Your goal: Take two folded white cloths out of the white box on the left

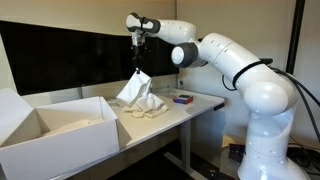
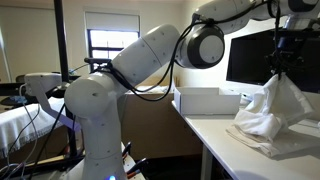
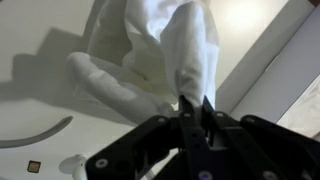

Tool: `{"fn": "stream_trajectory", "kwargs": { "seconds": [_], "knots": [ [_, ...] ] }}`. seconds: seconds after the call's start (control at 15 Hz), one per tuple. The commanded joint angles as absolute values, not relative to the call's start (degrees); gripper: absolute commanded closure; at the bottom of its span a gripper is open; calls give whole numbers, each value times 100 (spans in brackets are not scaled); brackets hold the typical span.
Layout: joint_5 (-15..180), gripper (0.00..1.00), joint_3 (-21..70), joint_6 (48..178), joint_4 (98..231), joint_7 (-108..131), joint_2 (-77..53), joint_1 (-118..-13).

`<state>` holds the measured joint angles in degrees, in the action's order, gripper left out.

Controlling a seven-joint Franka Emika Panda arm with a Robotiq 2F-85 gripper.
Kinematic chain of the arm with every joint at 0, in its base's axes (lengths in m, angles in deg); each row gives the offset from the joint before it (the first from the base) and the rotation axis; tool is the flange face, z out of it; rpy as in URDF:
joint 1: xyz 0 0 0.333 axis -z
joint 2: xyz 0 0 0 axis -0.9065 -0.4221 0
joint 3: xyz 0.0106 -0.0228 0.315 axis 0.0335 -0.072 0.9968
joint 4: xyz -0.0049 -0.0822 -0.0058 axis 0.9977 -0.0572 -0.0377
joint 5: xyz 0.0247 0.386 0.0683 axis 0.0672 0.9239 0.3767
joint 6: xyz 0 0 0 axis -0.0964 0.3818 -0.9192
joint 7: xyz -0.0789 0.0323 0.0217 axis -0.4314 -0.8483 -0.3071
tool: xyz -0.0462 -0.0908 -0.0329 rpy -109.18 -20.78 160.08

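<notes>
No writing, label, brand, number or sign can be read anywhere (the white box, the hanging cloth, the robot arm and the dark screen show plain surfaces, and the small blue and red object is too small to tell).

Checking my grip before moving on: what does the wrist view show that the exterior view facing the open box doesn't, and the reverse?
Wrist only: up close, the gripper pinched shut on a fold of the cloth. Exterior only: a blue and red object. Both: the white box, and the held cloth hanging above the table.
</notes>
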<state>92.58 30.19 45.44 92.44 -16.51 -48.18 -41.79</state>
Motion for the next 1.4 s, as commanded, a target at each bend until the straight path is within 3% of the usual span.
{"fn": "stream_trajectory", "kwargs": {
  "seconds": [0.0,1.2,1.27,1.33],
  "knots": [
    [9212,97,3065,4346,9339,-2025,-4747,-4151],
    [9027,97,2957,3676,9305,-2644,-4777,-3949],
    [9037,73,2965,3679,9299,-2677,-4766,-3942],
    [9041,62,2973,3654,9298,-2740,-4752,-3938]
  ]
}}
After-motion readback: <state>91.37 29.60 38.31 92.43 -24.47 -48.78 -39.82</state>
